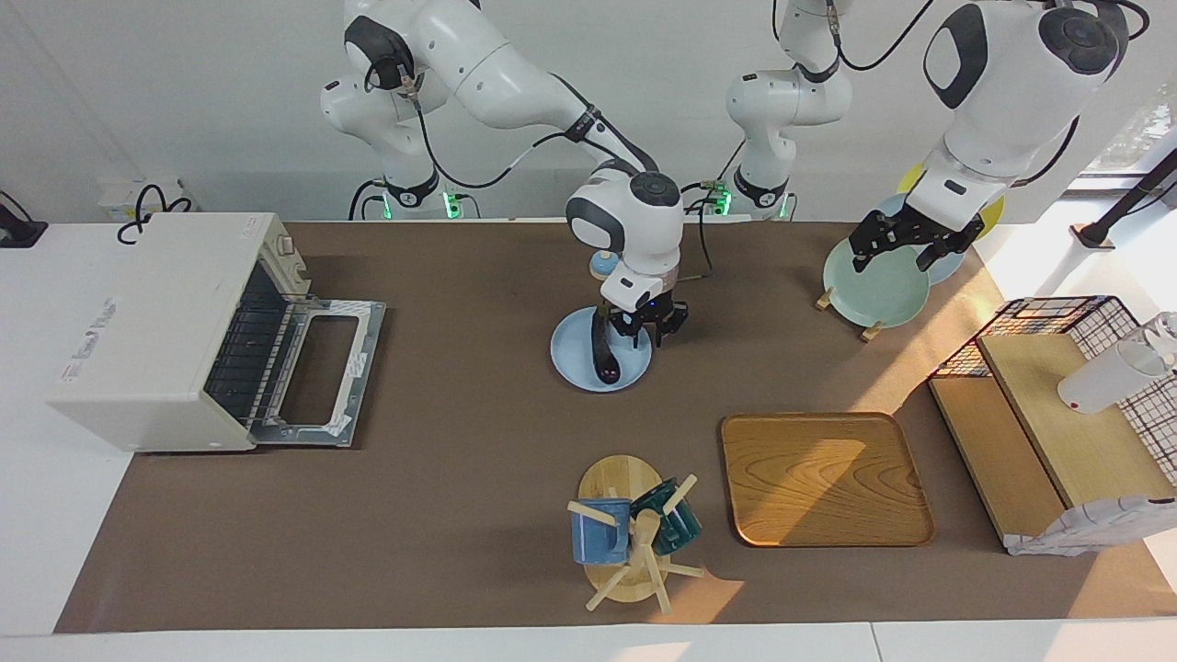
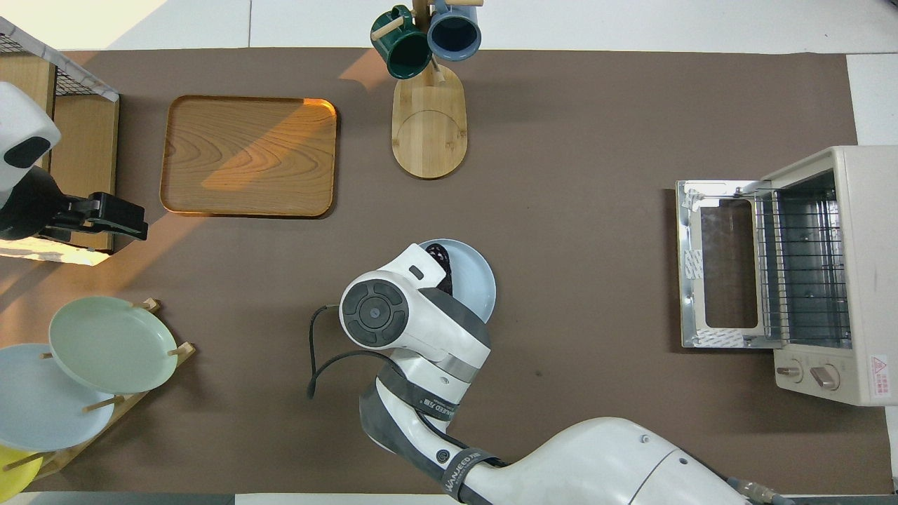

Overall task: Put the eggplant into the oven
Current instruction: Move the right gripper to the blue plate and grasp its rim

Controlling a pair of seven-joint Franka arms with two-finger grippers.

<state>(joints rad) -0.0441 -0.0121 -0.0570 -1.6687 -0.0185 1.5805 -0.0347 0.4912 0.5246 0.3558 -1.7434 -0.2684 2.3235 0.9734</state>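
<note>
Desk [image 1: 441,515] lies mostly bare under brown covering; right fingers [image 1: 644,333] half-closed at eggplant [image 1: 604,354], grip unclear; left fingers [image 1: 897,246] spread, empty.

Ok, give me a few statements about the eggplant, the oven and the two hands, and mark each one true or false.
1. The eggplant lies on a light blue plate. True.
2. The oven door is closed. False: the door lies folded down, open, and the rack shows inside.
3. The right hand is down at the plate, by the eggplant. True.
4. The left hand is holding a mug. False: it is open, over the plates in the rack at the left arm's end, and holds nothing.
5. The eggplant is already in the oven. False: it is on the plate, mid-table.
</note>
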